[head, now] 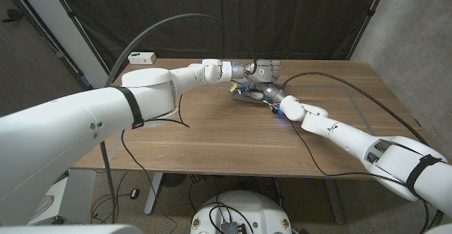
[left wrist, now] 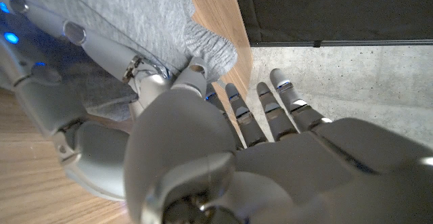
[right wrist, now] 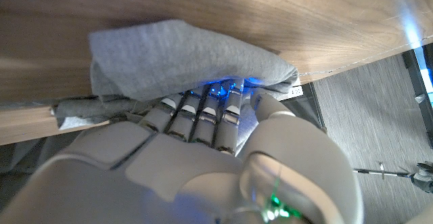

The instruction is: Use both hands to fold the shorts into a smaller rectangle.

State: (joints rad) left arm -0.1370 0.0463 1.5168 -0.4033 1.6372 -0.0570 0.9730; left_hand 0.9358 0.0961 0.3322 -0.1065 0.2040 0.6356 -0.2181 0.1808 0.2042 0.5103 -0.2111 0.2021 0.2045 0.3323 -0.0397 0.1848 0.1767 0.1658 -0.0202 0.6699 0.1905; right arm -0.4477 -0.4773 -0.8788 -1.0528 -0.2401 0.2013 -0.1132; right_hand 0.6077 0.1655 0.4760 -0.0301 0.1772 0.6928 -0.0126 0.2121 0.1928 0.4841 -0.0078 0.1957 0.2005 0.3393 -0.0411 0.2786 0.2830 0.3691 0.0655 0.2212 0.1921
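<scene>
A wooden counter (head: 212, 131) carries grey shorts (right wrist: 183, 58), bunched into a small heap at its far middle, where both arms meet. The right hand (right wrist: 203, 116) has its fingers tucked under a raised fold, likely to turn it over. The left hand (left wrist: 223, 129) is raised over the heap, partly open and not gripping the cloth.

- Shorts (right wrist: 183, 58): grey cloth, soft matt knit w/ fine heathered texture; ribbed band at one edge (left wrist: 210, 48).
- Table (head: 212, 131): wood, brown, visible grain, smooth w/ low satin sheen.
- Left hand (left wrist: 270, 149) & right hand (right wrist: 203, 143): smooth grey plastic-looking shells, slightly glossy.
- Arm covers (head: 92, 117): white, smooth, semi-gloss.
- Backdrop at 12 o'clock (head: 282, 15): black cloth, matt.
- Wall at 2 o'clock (head: 417, 29): grey, rough, concrete-like.
</scene>
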